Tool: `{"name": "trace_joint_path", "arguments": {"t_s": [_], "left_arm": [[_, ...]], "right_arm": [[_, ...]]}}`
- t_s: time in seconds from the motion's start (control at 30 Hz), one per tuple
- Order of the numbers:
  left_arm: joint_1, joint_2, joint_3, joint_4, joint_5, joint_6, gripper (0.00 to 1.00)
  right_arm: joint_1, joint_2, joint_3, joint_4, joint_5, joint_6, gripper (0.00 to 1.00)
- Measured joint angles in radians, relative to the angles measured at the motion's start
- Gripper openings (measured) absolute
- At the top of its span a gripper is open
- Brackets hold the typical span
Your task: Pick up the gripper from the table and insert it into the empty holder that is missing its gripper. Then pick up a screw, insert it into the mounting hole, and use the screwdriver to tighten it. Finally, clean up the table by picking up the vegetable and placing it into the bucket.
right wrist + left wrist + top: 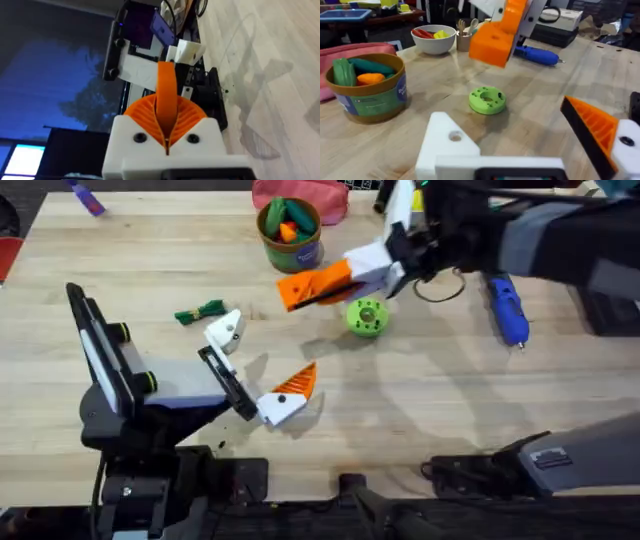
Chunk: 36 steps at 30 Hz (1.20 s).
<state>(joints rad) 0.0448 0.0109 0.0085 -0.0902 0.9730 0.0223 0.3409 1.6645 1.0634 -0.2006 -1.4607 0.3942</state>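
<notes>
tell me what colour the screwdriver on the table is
Blue, with a thin metal tip; the screwdriver shows best in the overhead view.

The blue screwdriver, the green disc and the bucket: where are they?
Screwdriver (507,308), overhead view, on its blue barrel.
Green disc (487,100), left wrist view, on its top face.
Bucket (296,250), overhead view, on its outer wall.

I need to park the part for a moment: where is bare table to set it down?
Widest bare wood: near right, between the green disc, the screwdriver and the front edge. Also far left, between the marker and the bucket. Crowded: the middle, around the disc, vegetable and left gripper.
</notes>
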Motion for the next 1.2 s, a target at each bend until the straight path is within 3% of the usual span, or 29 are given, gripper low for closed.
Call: {"name": "trace_joint_path", "arguments": {"t_s": [0.43,0.8,1.2], "left_arm": [[0.0,0.0,0.0,0.0,0.0,0.0,0.987],[0.0,0.0,0.0,0.0,0.0,0.0,0.987],[0.0,0.0,0.0,0.0,0.0,0.0,0.987]], "right_arm": [[0.131,0.132,-0.001,0.13,-0.022,0.002,0.009],[0.146,0.225,0.023,0.109,-0.051,0.001,0.009],[0.181,0.227,0.056,0.108,-0.06,-0.001,0.009]]}}
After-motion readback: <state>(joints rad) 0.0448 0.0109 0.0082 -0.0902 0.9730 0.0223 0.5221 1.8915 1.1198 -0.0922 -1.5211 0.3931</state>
